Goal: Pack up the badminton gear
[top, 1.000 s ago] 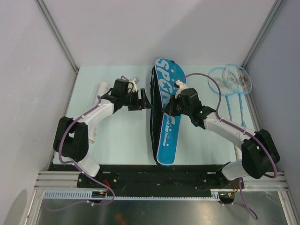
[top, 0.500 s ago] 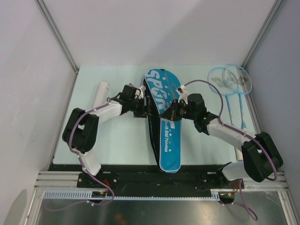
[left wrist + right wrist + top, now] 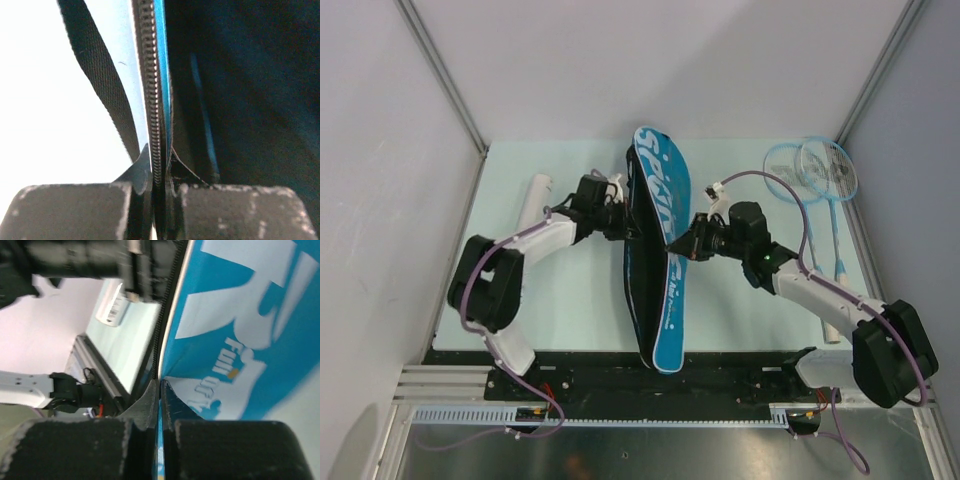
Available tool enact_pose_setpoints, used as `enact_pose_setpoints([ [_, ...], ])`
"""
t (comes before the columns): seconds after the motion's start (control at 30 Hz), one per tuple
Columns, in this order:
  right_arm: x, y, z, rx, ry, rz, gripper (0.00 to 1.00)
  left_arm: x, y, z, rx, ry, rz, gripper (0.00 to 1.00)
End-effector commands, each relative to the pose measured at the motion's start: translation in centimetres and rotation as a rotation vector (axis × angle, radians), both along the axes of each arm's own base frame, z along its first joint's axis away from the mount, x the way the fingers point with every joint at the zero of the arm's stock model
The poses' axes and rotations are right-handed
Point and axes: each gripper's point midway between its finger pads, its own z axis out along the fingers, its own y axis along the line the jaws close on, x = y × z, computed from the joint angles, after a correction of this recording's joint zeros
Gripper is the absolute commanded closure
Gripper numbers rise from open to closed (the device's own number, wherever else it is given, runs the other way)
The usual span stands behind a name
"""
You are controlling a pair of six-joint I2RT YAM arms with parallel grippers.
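Observation:
The long blue "SPORT" racket bag (image 3: 658,250) with black edging is tipped up on its edge in the middle of the table, between both arms. My left gripper (image 3: 621,222) is shut on its zipper edge (image 3: 152,100), with the fingers pinched around the zip teeth (image 3: 157,172). From the other side, my right gripper (image 3: 683,243) is shut on the bag's blue printed cover (image 3: 240,315), holding a thin fold (image 3: 161,390). Two light-blue rackets (image 3: 812,170) lie overlapped at the back right. A white tube (image 3: 532,203) lies at the left behind the left arm.
The racket handles (image 3: 835,250) run toward the right arm's elbow. Metal frame posts (image 3: 450,90) and grey walls close in the light-green table (image 3: 580,300). The left arm (image 3: 85,260) and the tube (image 3: 112,307) show beyond the bag in the right wrist view.
My left gripper has closed on the bag's zipper edge. The bag has tipped further onto its edge and its near end swung left. The right arm stayed shut on it.

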Motion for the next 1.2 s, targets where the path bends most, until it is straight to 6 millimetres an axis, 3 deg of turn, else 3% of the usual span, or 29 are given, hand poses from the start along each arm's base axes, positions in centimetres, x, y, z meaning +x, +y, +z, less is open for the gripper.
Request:
enact_pose_setpoints([
  [0.0, 1.4, -2.9, -1.9, -0.159, -0.044, -0.123, 1.0, 1.9, 2.7, 6.6, 0.028, -0.235, 0.101, 1.0],
  [0.03, 1.6, -3.2, -2.4, -0.18, -0.035, -0.136, 1.0, 2.0, 3.5, 7.6, 0.046, -0.267, 0.135, 1.0],
  [0.13, 2.5, -4.0, -4.2, -0.243, -0.008, -0.189, 1.0, 2.0, 5.3, 8.0, 0.113, -0.277, 0.216, 1.0],
  [0.2, 2.8, -5.3, -6.4, -0.335, 0.047, -0.238, 1.0, 1.9, 6.3, 8.3, 0.152, -0.267, 0.259, 1.0],
  [0.3, 3.4, -5.6, -6.9, -0.379, 0.05, -0.253, 0.85, 2.0, 7.1, 7.8, 0.212, -0.246, 0.305, 1.0],
  [0.33, 3.5, -5.6, -6.9, -0.388, 0.044, -0.252, 0.8, 2.1, 7.1, 7.4, 0.217, -0.235, 0.309, 1.0],
  [0.37, 3.5, -5.3, -6.4, -0.377, 0.035, -0.238, 0.67, 1.9, 7.0, 7.0, 0.213, -0.212, 0.306, 1.0],
  [0.47, 3.4, -4.0, -5.3, -0.325, 0.005, -0.184, 0.49, 1.7, 6.0, 5.4, 0.196, -0.146, 0.271, 1.0],
  [0.63, 3.4, -2.6, -4.3, -0.29, -0.017, -0.138, 0.33, 1.3, 4.8, 4.5, 0.168, -0.099, 0.235, 1.0],
  [0.77, 3.3, -3.0, -3.6, -0.311, -0.046, -0.153, 0.25, 1.4, 4.9, 5.2, 0.159, -0.113, 0.248, 1.0],
  [0.87, 3.8, -5.1, -3.1, -0.319, -0.036, -0.205, 0.21, 1.5, 5.1, 6.0, 0.146, -0.118, 0.279, 1.0],
  [1.0, 5.6, -11.2, -3.3, -0.328, 0.043, -0.358, 0.19, 1.6, 5.2, 7.3, 0.136, -0.139, 0.308, 1.0],
  [1.03, 7.0, -14.7, -3.4, -0.329, 0.07, -0.456, 0.18, 1.5, 5.5, 7.3, 0.154, -0.132, 0.322, 1.0],
  [1.1, 7.5, -18.9, -4.2, -0.367, 0.126, -0.58, 0.18, 1.8, 6.1, 7.6, 0.186, -0.138, 0.358, 1.0],
  [1.13, 8.2, -22.9, -4.7, -0.404, 0.147, -0.698, 0.18, 1.6, 6.4, 7.4, 0.212, -0.124, 0.362, 1.0],
  [1.17, 8.2, -24.8, -5.2, -0.44, 0.167, -0.752, 0.18, 1.7, 6.5, 7.2, 0.235, -0.122, 0.362, 1.0],
])
